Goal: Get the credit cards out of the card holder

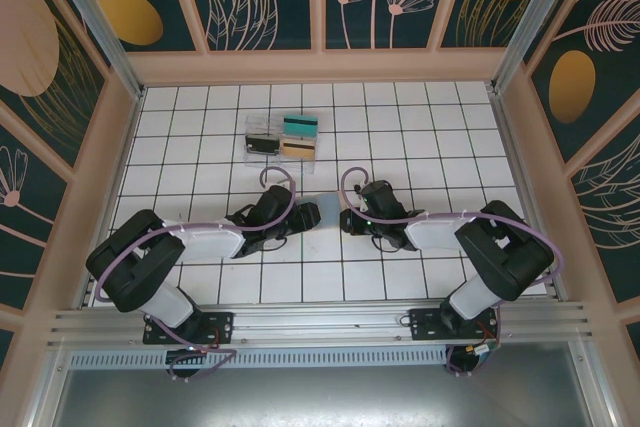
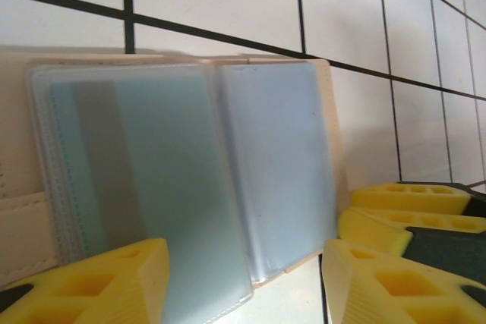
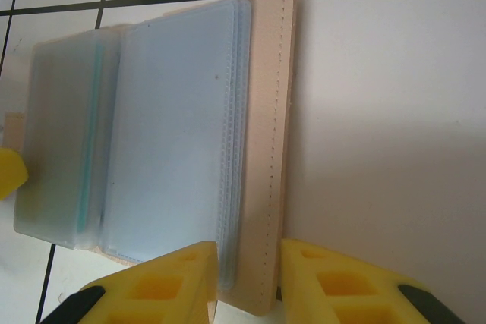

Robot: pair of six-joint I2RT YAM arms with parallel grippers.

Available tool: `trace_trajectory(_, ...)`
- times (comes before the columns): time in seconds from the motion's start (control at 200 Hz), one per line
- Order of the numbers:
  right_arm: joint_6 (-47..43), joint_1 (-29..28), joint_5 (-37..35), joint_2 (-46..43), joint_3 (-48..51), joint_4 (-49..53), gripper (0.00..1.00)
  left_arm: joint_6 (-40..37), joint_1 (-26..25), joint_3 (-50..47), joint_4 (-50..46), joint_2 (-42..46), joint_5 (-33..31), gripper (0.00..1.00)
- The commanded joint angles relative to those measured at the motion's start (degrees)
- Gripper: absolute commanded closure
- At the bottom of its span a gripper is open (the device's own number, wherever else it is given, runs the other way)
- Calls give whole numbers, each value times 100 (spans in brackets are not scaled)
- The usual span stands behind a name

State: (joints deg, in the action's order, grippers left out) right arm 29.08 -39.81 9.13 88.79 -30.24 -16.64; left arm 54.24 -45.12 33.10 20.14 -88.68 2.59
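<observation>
Overhead, credit cards (image 1: 300,127) in tray (image 1: 247,137); right pincer (image 3: 249,252) pinches card holder (image 3: 266,111) rim, left pincer (image 2: 243,256) spread, empty.

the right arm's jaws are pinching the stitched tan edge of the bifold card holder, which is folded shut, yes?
One detail is off: the tan bifold card holder is spread open, not folded shut, its grey-blue plastic pockets showing, as the right wrist view makes plain. The right gripper does have its jaws pinching the stitched tan edge.
</observation>
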Motion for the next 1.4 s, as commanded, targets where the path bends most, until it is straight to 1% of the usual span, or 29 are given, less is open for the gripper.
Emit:
trace_trajectory(0.0, 80, -92, 177, 165, -61, -80, 71, -121, -32, -15, 206, 103, 128, 44)
trace_trajectory(0.09, 80, -97, 182, 162, -62, -67, 71, -76, -28, -26, 66, 84, 4, 44)
trace_trajectory(0.205, 80, -92, 169, 132, -44, -58, 71, 32, -28, -101, -232, 213, -357, 44)
trace_trajectory(0.315, 76, -97, 169, 135, -43, -63, 71, 143, -31, -129, -599, 329, -709, 46)
trace_trajectory(0.405, 71, -106, 177, 158, -57, -67, 71, 194, -26, -131, -799, 343, -852, 47)
trace_trajectory(0.52, 81, -103, 188, 173, -70, -67, 71, 211, -32, -121, -871, 294, -891, 47)
trace_trajectory(0.771, 69, -114, 177, 164, -87, -41, 71, 144, -29, -33, -710, 73, -651, 48)
trace_trajectory(0.981, 71, -110, 169, 181, -97, -38, 71, 63, -27, -47, -554, 93, -503, 49)
trace_trajectory(1.091, 71, -114, 177, 191, -96, -41, 71, 69, -31, -75, -545, 156, -530, 50)
trace_trajectory(1.261, 71, -123, 177, 190, -89, -47, 72, 122, -32, -114, -696, 330, -775, 50)
trace_trajectory(1.396, 69, -123, 169, 202, -92, -58, 71, 84, -32, -211, -535, 482, -740, 50)
